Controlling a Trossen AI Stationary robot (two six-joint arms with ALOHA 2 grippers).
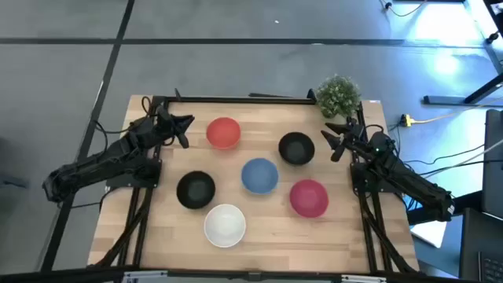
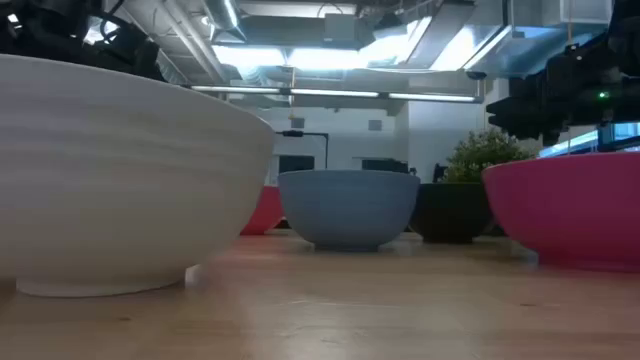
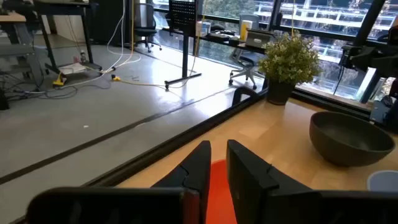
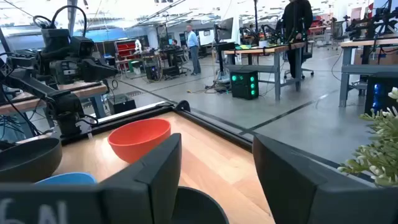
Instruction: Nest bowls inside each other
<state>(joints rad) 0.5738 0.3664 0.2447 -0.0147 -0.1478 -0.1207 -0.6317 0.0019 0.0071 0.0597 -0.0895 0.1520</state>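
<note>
Six bowls stand upright on their bases on the wooden table: red (image 1: 223,132), black (image 1: 296,148), blue (image 1: 259,175), a second black (image 1: 196,189), magenta (image 1: 309,197) and white (image 1: 225,224). My left gripper (image 1: 183,130) hovers just left of the red bowl, its fingers a narrow gap apart (image 3: 217,171), with red bowl (image 3: 217,186) showing between them. My right gripper (image 1: 334,141) hovers about half open (image 4: 217,168) just right of the far black bowl (image 4: 199,205). Neither touches a bowl.
A small green potted plant (image 1: 338,94) stands at the table's far right corner, behind my right gripper. A dark rail (image 1: 236,99) runs along the far edge. The bowls fill the table's middle. In the low view the white bowl (image 2: 110,170) and magenta bowl (image 2: 570,205) loom nearest.
</note>
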